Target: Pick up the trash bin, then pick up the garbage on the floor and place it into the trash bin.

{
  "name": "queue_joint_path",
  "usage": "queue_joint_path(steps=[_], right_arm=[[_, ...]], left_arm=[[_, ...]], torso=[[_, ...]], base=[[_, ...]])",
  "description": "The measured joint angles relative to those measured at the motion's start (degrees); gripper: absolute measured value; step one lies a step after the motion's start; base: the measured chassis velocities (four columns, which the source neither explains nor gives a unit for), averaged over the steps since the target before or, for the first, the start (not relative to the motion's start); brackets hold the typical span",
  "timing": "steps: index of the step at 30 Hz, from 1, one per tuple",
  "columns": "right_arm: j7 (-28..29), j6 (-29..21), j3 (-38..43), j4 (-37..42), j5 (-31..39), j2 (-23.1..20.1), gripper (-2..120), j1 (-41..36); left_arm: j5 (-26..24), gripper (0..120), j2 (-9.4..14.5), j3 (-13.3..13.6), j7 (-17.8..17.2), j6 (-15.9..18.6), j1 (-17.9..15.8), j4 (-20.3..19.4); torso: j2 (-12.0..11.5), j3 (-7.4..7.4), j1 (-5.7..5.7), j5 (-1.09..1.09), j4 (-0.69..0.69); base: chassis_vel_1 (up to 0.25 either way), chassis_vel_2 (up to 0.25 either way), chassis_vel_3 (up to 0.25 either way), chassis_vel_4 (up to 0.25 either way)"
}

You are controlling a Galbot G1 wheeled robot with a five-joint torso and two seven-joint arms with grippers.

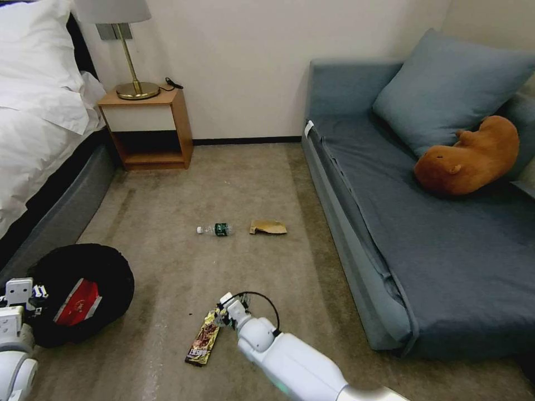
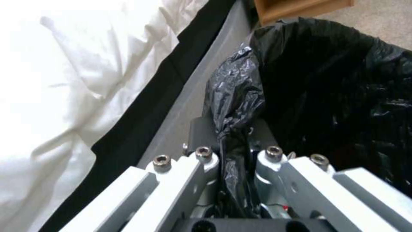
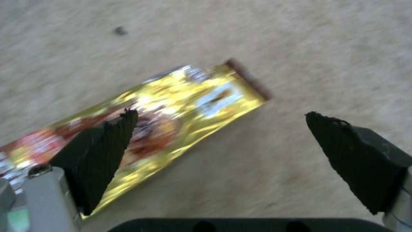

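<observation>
Gold snack wrapper [image 3: 172, 109], lettering illegible | right gripper [image 3: 221, 116] spread above it | left gripper [image 2: 234, 154] pinching trash bin [image 1: 83, 292] liner

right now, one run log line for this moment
left end effector: shut on trash bin | right end effector: open over gold wrapper

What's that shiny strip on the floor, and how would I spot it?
On the carpet between the bed and sofa, look beside the open right gripper. The gold wrapper lies flat there: long and glossy, unlike the bottle and brown bag farther off.
</observation>
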Motion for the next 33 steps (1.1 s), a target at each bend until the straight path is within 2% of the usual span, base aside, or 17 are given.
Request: queue_joint_path(steps=[13, 22, 26, 28, 30, 33], right_arm=[[-0.18, 0.59, -0.83, -1.29, -1.21, 0.63, 100, -1.02], [-1.43, 1.33, -1.32, -2.13, -1.81, 0.66, 99, -0.92], [-2.23, 1.59, -1.42, -2.38, -2.04, 0.64, 91, -1.05], [-2.70, 1.67, -1.55, -2.47, -2.21, 0.63, 79, -1.20], [-2.78, 1.67, -1.60, -2.47, -2.21, 0.62, 76, -1.25], [-3.22, 1.69, -1.75, -2.46, -2.25, 0.60, 60, -1.47]], left_arm=[[0.00, 5, -0.08, -1.48, 0.26, -0.71, 1.66, -0.22], [0.19, 5, -0.32, -1.37, 0.31, -0.73, 1.59, -0.48], [0.40, 5, -0.66, -1.15, 0.32, -0.81, 1.53, -0.38], [0.49, 5, -0.84, -1.11, 0.35, -0.93, 1.52, -0.22], [0.50, 5, -0.87, -1.11, 0.35, -0.95, 1.53, -0.21], [0.53, 5, -1.01, -1.11, 0.38, -1.09, 1.56, -0.15]], torso=[[0.00, -0.01, 0.00, 0.00, 0.00], [0.02, -0.01, 0.00, 0.00, 0.00], [0.02, -0.01, 0.00, 0.00, -0.01], [0.03, -0.01, 0.00, -0.01, -0.01], [0.03, -0.02, 0.00, -0.01, -0.01], [0.03, -0.02, 0.00, -0.01, -0.01]], base=[[0.000, 0.000, 0.000, 0.000], [0.000, 0.000, 0.000, 0.000], [0.000, 0.000, 0.000, 0.000], [0.000, 0.000, 0.000, 0.000], [0.000, 0.000, 0.000, 0.000], [0.000, 0.000, 0.000, 0.000]])
